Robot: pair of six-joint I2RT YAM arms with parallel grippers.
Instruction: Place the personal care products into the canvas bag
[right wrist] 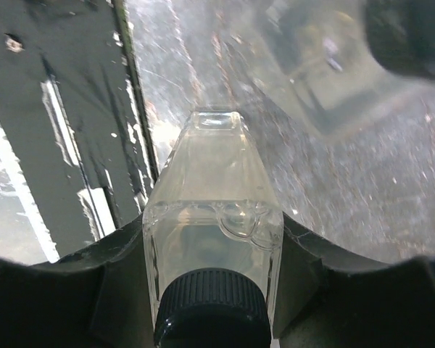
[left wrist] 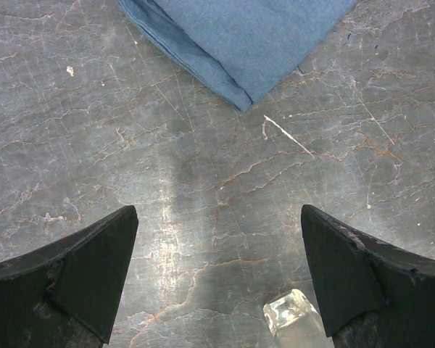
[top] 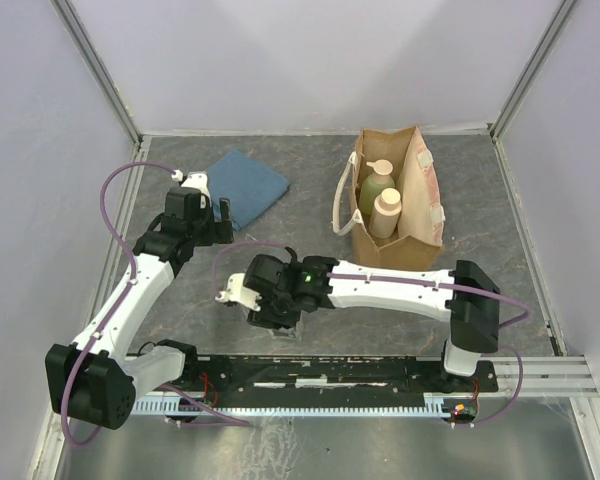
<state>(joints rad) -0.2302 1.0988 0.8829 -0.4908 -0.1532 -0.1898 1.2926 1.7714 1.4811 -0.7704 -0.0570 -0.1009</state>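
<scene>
The canvas bag stands open at the back right. It holds the pale green pump bottle and the cream bottle. My right gripper is shut on a clear dark-capped bottle, low over the table by the front rail; its fingers press on both of the bottle's sides. A second clear bottle shows blurred beyond it. My left gripper is open and empty over the table near the blue cloth, with a clear bottle's corner by its right finger.
The folded blue cloth lies at the back left, just past my left gripper; it also shows in the left wrist view. The black front rail runs close beside the held bottle. Grey walls enclose the table.
</scene>
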